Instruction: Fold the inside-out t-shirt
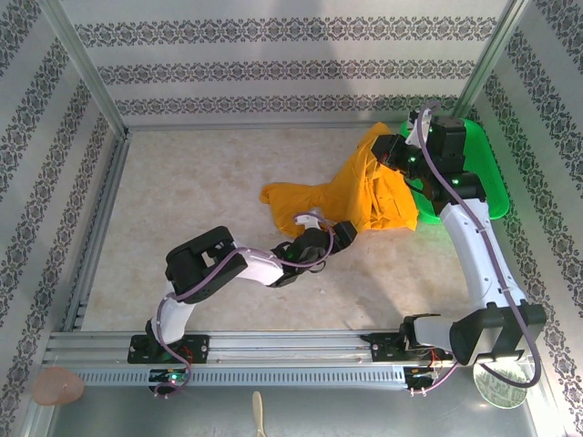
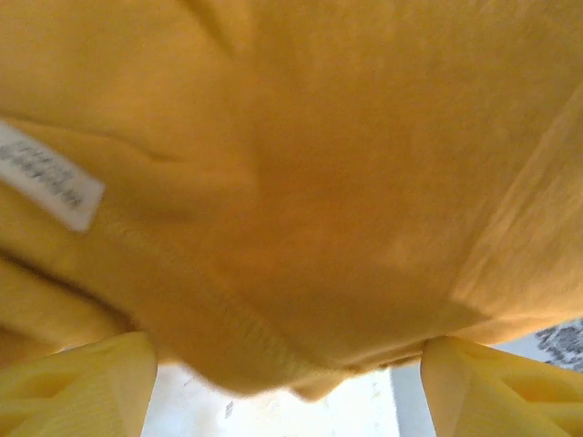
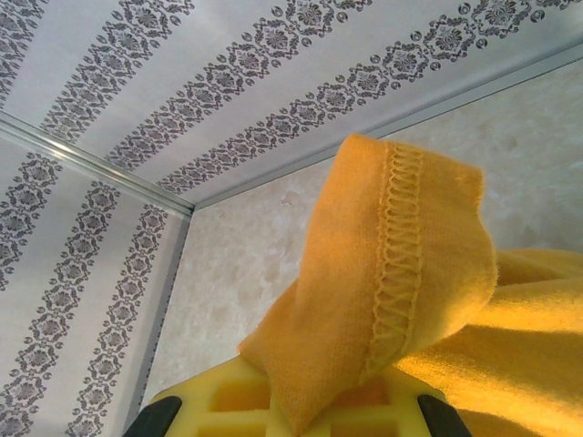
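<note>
Right fingers (image 3: 228, 405) held the t-shirt (image 1: 364, 196) by its hem (lifting it open); left fingers (image 2: 82, 387) gaped at its edge.

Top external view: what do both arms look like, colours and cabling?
Both the left arm and right arm have white link shells, black joint housings and a pale purple cable looped alongside. Small green lights glow on them. Wrist views show moulded yellow pincer fingers.

t-shirt (image 1: 364, 196) mustard-orange | basket (image 1: 487, 177) green | walls (image 1: 273, 55) white — dark floral stripes
</note>
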Available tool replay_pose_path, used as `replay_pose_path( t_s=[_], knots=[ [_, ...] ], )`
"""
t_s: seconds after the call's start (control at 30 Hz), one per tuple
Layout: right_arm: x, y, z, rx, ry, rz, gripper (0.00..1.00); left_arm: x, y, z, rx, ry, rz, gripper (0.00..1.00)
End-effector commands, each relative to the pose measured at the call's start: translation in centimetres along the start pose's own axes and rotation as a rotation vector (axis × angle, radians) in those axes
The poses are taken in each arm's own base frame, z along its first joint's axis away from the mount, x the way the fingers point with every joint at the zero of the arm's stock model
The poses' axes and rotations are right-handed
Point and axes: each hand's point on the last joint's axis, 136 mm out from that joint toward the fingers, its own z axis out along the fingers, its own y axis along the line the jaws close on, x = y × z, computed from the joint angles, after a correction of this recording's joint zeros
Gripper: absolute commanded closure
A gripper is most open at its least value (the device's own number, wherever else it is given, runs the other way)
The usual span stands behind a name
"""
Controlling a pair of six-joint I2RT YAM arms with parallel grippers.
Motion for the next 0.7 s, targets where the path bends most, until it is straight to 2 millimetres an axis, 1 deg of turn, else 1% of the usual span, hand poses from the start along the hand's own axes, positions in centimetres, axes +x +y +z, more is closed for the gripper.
replay_pose_path(
  t_s=[0.0, 0.03, 0.1, 0.17, 0.2, 0.3, 0.37, 0.4, 0.5, 0.53, 0.57, 0.67],
  knots=[
    [0.0, 1.0, -0.7, -0.021, -0.018, -0.025, 1.0, -1.2, -2.6, 1.1, 0.102, -0.073, -0.067, 0.29],
    [0.0, 0.9, -0.8, -0.021, -0.017, -0.023, 1.0, -1.5, -2.9, 1.3, 0.111, -0.083, -0.07, 0.36],
    [0.1, 0.9, -0.8, -0.02, -0.018, -0.022, 1.0, -2.7, -3.4, 1.4, 0.13, -0.101, -0.077, 0.67],
    [-0.1, 0.8, -0.8, -0.016, -0.02, -0.02, 1.0, -5.1, -4.4, 0.5, 0.158, -0.135, -0.084, 0.92],
    [-0.1, 0.6, -0.8, -0.012, -0.021, -0.016, 1.0, -6.3, -4.6, -0.3, 0.159, -0.147, -0.085, 1.0],
    [-0.5, 0.0, -0.7, 0.001, -0.03, -0.011, 1.0, -11.3, -6.1, -4.0, 0.153, -0.19, -0.06, 1.0],
    [-0.5, -0.4, -0.5, 0.006, -0.034, 0.0, 1.0, -15.4, -7.3, -6.9, 0.135, -0.202, -0.027, 1.0],
    [-0.4, -0.5, -0.3, 0.004, -0.033, 0.005, 1.0, -16.9, -7.6, -8.2, 0.112, -0.199, -0.013, 1.0],
    [0.1, -0.7, 0.1, -0.012, -0.02, 0.023, 1.0, -22.2, -10.0, -12.8, 0.069, -0.201, 0.05, 1.0],
    [0.4, -0.8, 0.2, -0.016, -0.014, 0.03, 1.0, -23.9, -11.0, -14.3, 0.065, -0.201, 0.072, 1.0],
    [0.7, -0.8, 0.2, -0.022, -0.01, 0.034, 1.0, -25.5, -12.5, -16.0, 0.077, -0.208, 0.097, 1.0],
    [1.5, -0.7, 0.2, -0.037, 0.003, 0.041, 1.0, -29.1, -14.6, -19.8, 0.05, -0.209, 0.163, 1.0]
  ],
)
